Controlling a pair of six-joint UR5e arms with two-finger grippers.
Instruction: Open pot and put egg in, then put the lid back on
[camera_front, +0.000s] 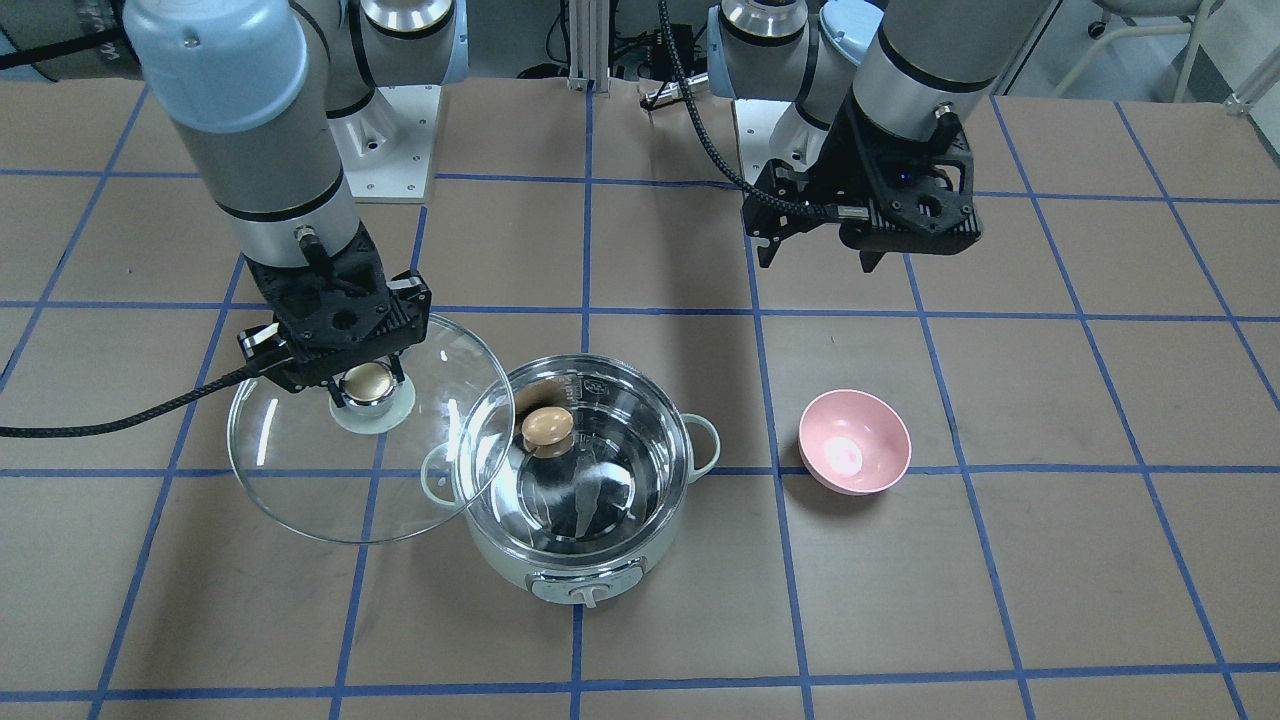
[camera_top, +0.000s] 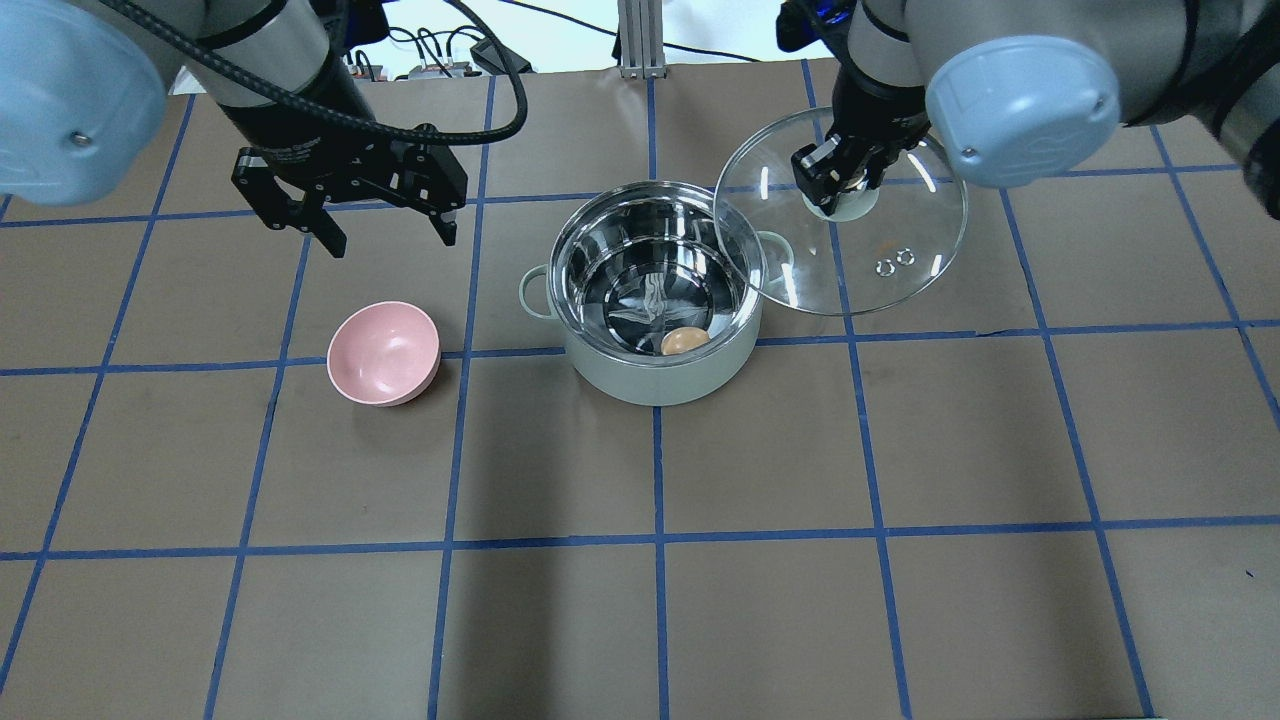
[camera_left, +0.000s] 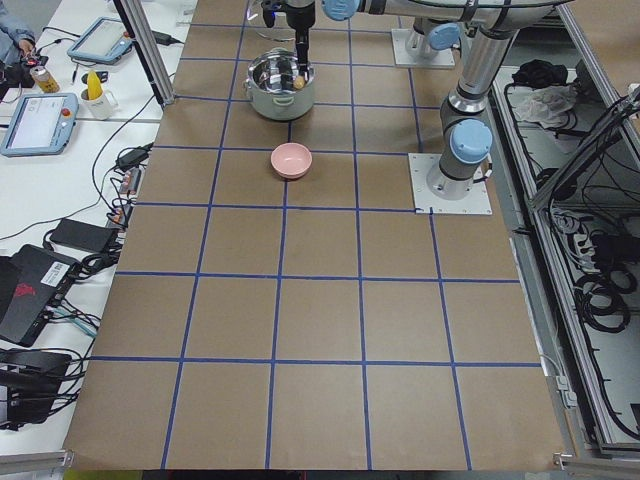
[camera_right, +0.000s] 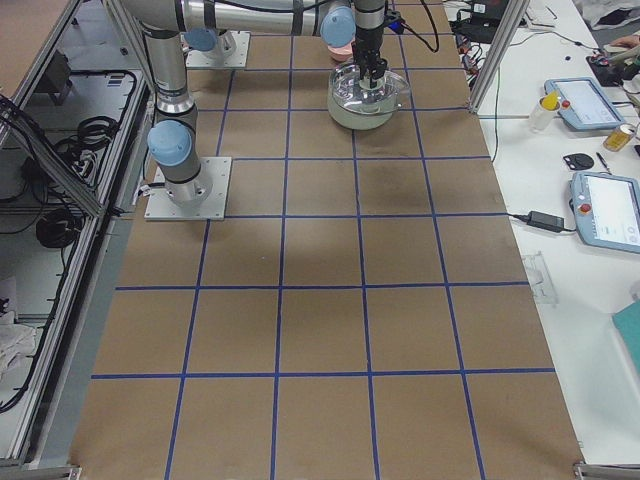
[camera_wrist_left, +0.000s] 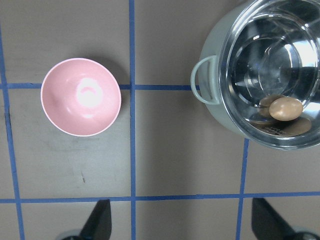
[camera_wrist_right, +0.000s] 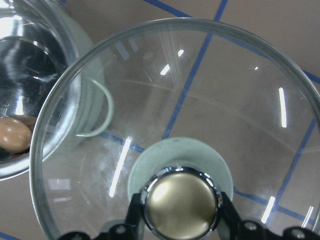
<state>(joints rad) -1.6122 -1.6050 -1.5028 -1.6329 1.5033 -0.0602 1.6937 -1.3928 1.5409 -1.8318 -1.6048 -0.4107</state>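
Observation:
The mint-green pot (camera_front: 492, 552) stands open at mid-table, its steel inside showing in the overhead view (camera_top: 650, 385). The brown egg (camera_front: 547, 427) lies inside it, also seen in the overhead view (camera_top: 684, 340) and both wrist views (camera_wrist_left: 285, 108) (camera_wrist_right: 12, 135). My right gripper (camera_front: 368, 385) is shut on the gold knob of the glass lid (camera_front: 300, 480). It holds the lid beside the pot, with the lid's edge overlapping the pot's rim (camera_top: 870, 270). My left gripper (camera_top: 392, 240) is open and empty, raised over the table behind the pink bowl.
A small pink bowl (camera_top: 383, 352) sits empty on the table on the pot's other side, below the left gripper (camera_wrist_left: 81, 97). Brown paper with blue tape lines covers the table. Both arm bases stand at the robot's edge.

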